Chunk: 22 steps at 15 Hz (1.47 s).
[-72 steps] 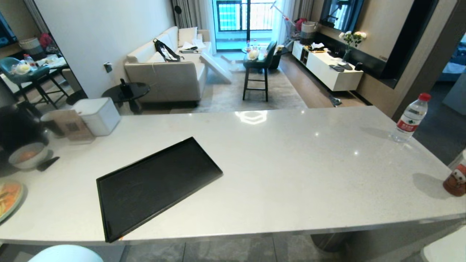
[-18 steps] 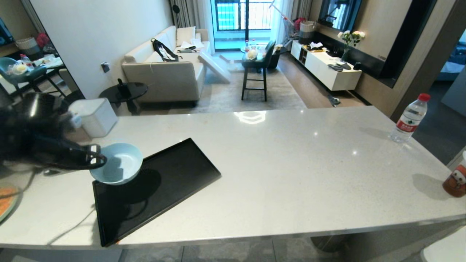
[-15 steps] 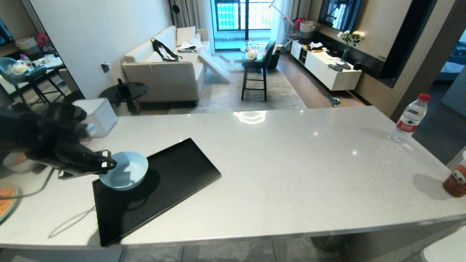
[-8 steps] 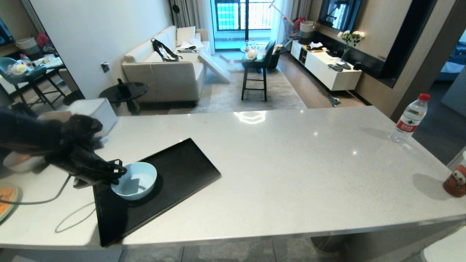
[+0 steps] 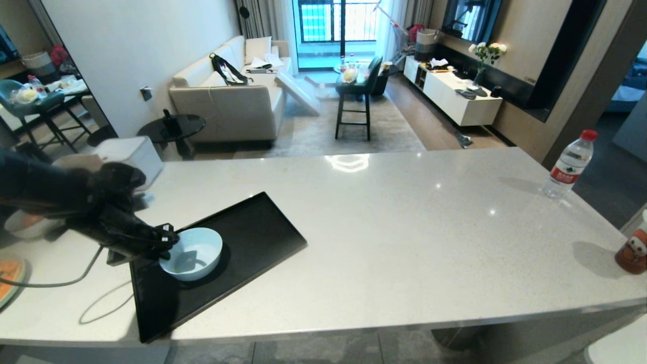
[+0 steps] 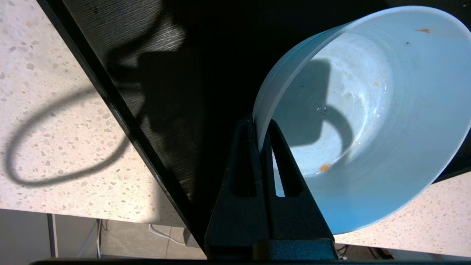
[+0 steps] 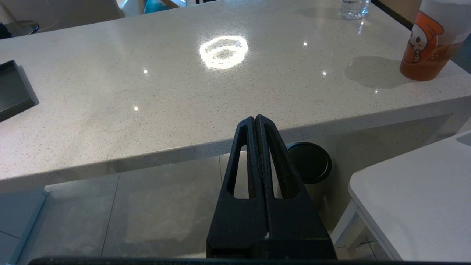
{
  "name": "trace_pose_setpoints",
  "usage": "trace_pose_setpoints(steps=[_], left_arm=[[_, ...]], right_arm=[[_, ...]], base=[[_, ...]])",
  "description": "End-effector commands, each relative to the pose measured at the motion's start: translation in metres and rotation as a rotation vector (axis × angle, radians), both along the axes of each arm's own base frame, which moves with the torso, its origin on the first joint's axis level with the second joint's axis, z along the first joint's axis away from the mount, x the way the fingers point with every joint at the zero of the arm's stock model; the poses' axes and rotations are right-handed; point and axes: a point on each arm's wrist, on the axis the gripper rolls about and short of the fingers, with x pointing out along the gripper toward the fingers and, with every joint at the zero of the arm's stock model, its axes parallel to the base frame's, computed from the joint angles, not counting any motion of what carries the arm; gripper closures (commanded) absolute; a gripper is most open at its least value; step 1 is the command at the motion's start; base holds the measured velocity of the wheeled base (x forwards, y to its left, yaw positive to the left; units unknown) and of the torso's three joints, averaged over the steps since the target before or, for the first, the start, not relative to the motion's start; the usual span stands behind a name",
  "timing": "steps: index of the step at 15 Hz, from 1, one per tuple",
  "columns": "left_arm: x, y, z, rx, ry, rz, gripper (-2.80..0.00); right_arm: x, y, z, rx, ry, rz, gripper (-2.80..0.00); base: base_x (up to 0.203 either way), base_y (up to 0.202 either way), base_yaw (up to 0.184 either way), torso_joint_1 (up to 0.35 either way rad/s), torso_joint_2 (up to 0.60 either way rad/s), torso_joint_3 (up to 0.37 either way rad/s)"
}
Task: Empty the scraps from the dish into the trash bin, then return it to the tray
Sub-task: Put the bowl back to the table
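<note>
Pale speckled countertop [image 5: 384, 227] fills the head view, where the dish [image 5: 192, 254] is seen on the tray [image 5: 252, 237] at lower left, its rim pinched by the left gripper [image 5: 169, 241], while the right gripper [image 7: 255, 119] is pressed together below the counter edge.

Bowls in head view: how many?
2. The pale blue dish sits on the black tray, its rim pinched by the left gripper. A greyish-white bowl sits at far left, partly hidden behind the arm.

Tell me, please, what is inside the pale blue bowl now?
The bowl is almost empty: only tiny orange specks and a wet smear. One finger of the left tool covers a small strip inside the rim.
</note>
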Motion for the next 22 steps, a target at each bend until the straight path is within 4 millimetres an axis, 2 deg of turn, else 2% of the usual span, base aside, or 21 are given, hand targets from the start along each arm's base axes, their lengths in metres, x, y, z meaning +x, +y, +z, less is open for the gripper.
trace_pose_setpoints(steps=[1,8,9,14,16,19,22], left_arm=[[-0.002,-0.001,-0.004,-0.017,0.014,-0.007,0.0],[-0.001,-0.001,-0.013,-0.029,0.026,-0.01,0.0],[0.0,-0.001,-0.014,-0.039,0.028,-0.014,-2.8],[0.0,-0.003,-0.015,-0.045,0.029,-0.025,-2.8],[-0.001,-0.005,-0.006,-0.04,0.004,-0.03,-2.8],[-0.012,-0.006,0.022,-0.028,-0.073,-0.031,-2.8],[-0.031,-0.007,0.058,-0.011,-0.178,-0.024,-2.8]], right_arm=[[0.0,0.0,0.0,0.001,-0.001,0.0,0.0],[0.0,0.0,0.0,0.001,-0.001,0.0,0.0],[0.0,0.0,0.0,0.001,-0.001,0.0,0.0],[0.0,0.0,0.0,0.0,-0.001,0.0,0.0],[0.0,0.0,0.0,0.0,-0.001,0.0,0.0],[0.0,0.0,0.0,0.0,-0.001,-0.001,0.0],[0.0,0.0,0.0,0.0,-0.001,0.0,0.0]], base=[[0.0,0.0,0.0,0.0,0.0,0.0],[0.0,0.0,0.0,0.0,0.0,0.0],[0.0,0.0,0.0,0.0,0.0,0.0],[0.0,0.0,0.0,0.0,0.0,0.0],[0.0,0.0,0.0,0.0,0.0,0.0],[0.0,0.0,0.0,0.0,0.0,0.0],[0.0,0.0,0.0,0.0,0.0,0.0]])
